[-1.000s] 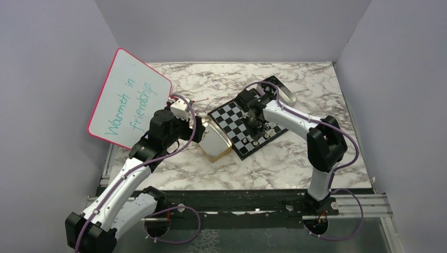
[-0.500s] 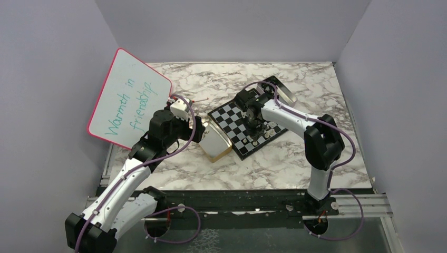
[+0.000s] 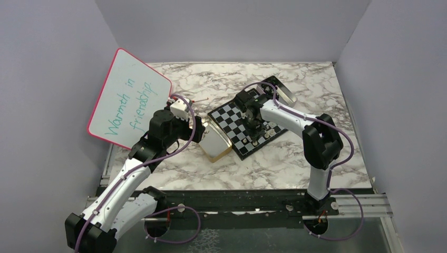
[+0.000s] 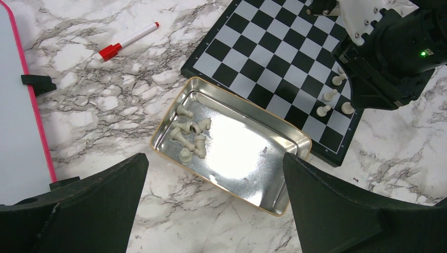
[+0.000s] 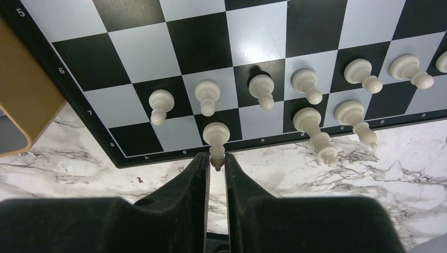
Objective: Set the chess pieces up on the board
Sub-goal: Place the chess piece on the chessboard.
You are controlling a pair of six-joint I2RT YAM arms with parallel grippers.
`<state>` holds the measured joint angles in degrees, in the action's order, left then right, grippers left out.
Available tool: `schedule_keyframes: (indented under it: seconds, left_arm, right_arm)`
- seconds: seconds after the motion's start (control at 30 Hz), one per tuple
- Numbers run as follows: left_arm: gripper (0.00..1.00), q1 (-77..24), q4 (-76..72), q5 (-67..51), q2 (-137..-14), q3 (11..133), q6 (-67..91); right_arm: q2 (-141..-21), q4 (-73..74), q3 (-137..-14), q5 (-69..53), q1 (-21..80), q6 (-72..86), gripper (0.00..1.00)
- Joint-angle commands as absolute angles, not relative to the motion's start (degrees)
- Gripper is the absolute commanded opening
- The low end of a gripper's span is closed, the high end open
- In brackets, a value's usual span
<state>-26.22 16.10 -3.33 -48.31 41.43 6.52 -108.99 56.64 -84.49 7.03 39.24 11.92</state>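
Observation:
The chequered board [image 3: 227,117] lies mid-table, also in the right wrist view [image 5: 158,37]. Several pale chess pieces [image 5: 262,89] stand in its two rows nearest the rim. My right gripper [image 5: 215,159] is opening slightly around the top of one pale piece [image 5: 216,136] whose base is on a back-row square by the rim; in the top view the gripper [image 3: 254,130] is over the board's near corner. My left gripper [image 4: 215,158] is open and empty, hovering above an open metal tin [image 4: 248,158] holding several pale pieces [image 4: 191,138].
A pink-framed whiteboard [image 3: 129,97] leans at the left. A red-capped marker [image 4: 128,40] lies on the marble beside the board. A second tin [image 3: 283,90] sits behind the board. The first tin's edge [image 5: 23,100] touches the board's side.
My right arm's elbow has shifted slightly to the left; its gripper stays over the same corner of the board. The left arm has not moved.

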Motion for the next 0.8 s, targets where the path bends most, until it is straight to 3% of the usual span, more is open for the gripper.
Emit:
schedule_keyframes:
  seconds: [0.0,0.77]
  left_arm:
    - [0.99,-26.3,16.3,-2.5,-47.3,41.6,6.0]
    - [0.99,-26.3,16.4,-1.6,-47.2,41.7,5.9]
  right_arm:
    - [-109.8,57.0,-85.5,7.5,38.8,11.5,0.23]
    - [-110.8,55.8,-84.6,8.2,38.8,12.1,0.28]
